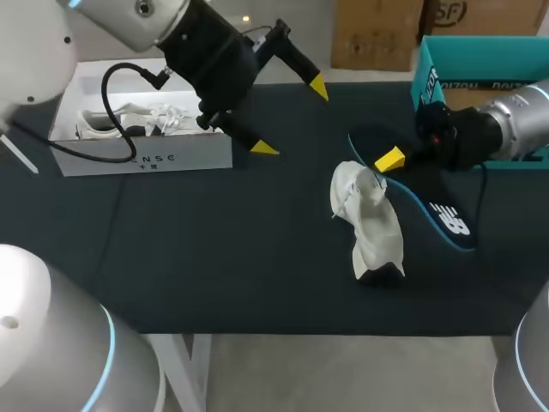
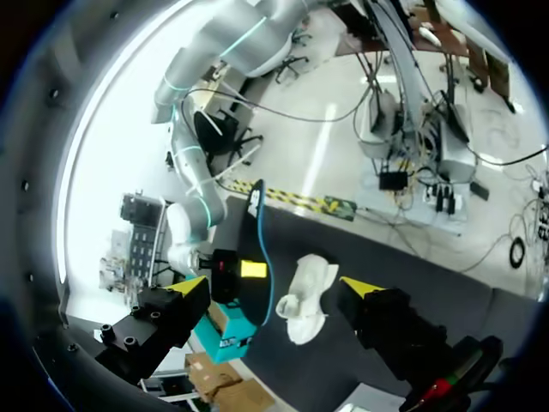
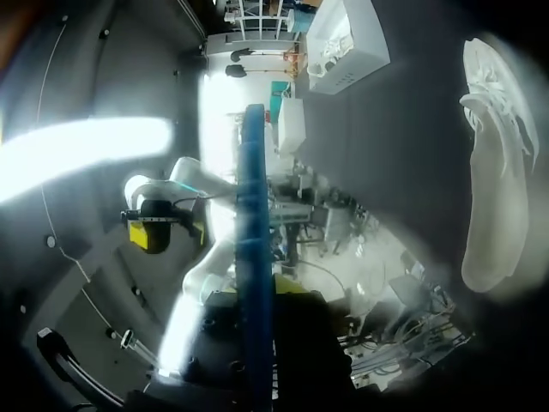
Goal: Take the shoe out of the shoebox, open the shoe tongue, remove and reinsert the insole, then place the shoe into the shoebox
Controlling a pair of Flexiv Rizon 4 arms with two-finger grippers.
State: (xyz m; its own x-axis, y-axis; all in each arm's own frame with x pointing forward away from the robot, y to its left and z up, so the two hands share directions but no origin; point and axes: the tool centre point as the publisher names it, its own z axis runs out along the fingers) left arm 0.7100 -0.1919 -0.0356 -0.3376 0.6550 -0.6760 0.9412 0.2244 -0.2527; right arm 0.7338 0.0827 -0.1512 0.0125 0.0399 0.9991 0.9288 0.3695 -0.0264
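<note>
Far left on the dark table point(image 1: 214, 249): white shoebox point(image 1: 163, 159), open, w/ a second white shoe point(image 1: 116, 120) lying inside. Just right of the box hangs the left gripper point(image 1: 291, 117), above the table, fingers spread wide, nothing between them. In the left wrist view that gripper point(image 2: 276, 285) looks out at the shoe point(image 2: 307, 296) and insole point(image 2: 257, 249) ahead of its parted tips.

Centre-right: the white shoe point(image 1: 371, 227) lies on its side on the table, out of the box, laces and tongue end toward the far edge, well apart from the shoebox.

Right of the shoe: the dark insole point(image 1: 437, 210) w/ teal rim, out of the shoe. Its near end sits beside the shoe; the middle is pinched by the right gripper point(image 1: 390, 161), one yellow tip on top. The right wrist view has the insole point(image 3: 255, 215) edge-on, running out from between that gripper's point(image 3: 262, 300) clamped fingers – shoe point(image 3: 493, 172) off to one side, shoebox point(image 3: 347, 43) beyond.

Far right, behind the right arm: a teal box point(image 1: 480, 56), open.
</note>
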